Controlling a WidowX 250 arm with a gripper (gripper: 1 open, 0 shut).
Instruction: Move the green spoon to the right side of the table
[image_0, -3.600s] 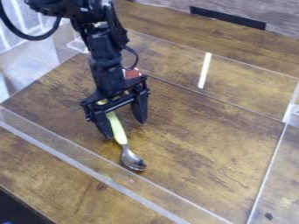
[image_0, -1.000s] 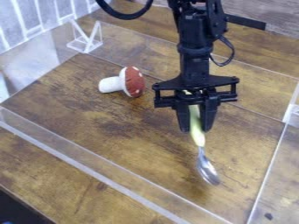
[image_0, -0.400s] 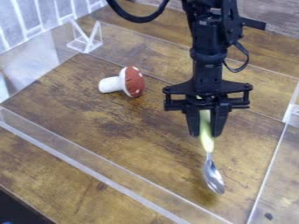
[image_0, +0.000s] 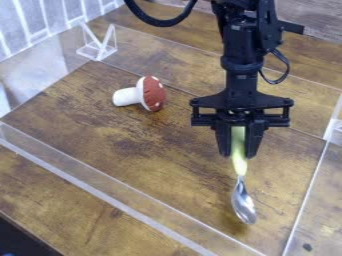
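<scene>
1. Gripper points straight down over the right part of the table; its two dark fingers hang side by side with a narrow gap, closed on the upper end of the spoon's handle.
2. Above it, the black arm stands almost upright, rising out of the top edge of the view; a black crossbar sits level just above the fingers, and a cable loops beside the wrist.
3. Green spoon runs from between the fingers down toward the near right corner; the yellow-green handle is uppermost and the shiny metal bowl lies lowest, close to the near clear wall.
4. Whether the bowl rests on the wood or hangs just above it is hard to tell from this angle; it looks to be touching or nearly so.
5. Toy mushroom, red cap and white stem, lies on its side on the wood well to the left of the gripper, apart from the spoon.
6. Small clear stand sits at the far left, beyond the far wall.
</scene>
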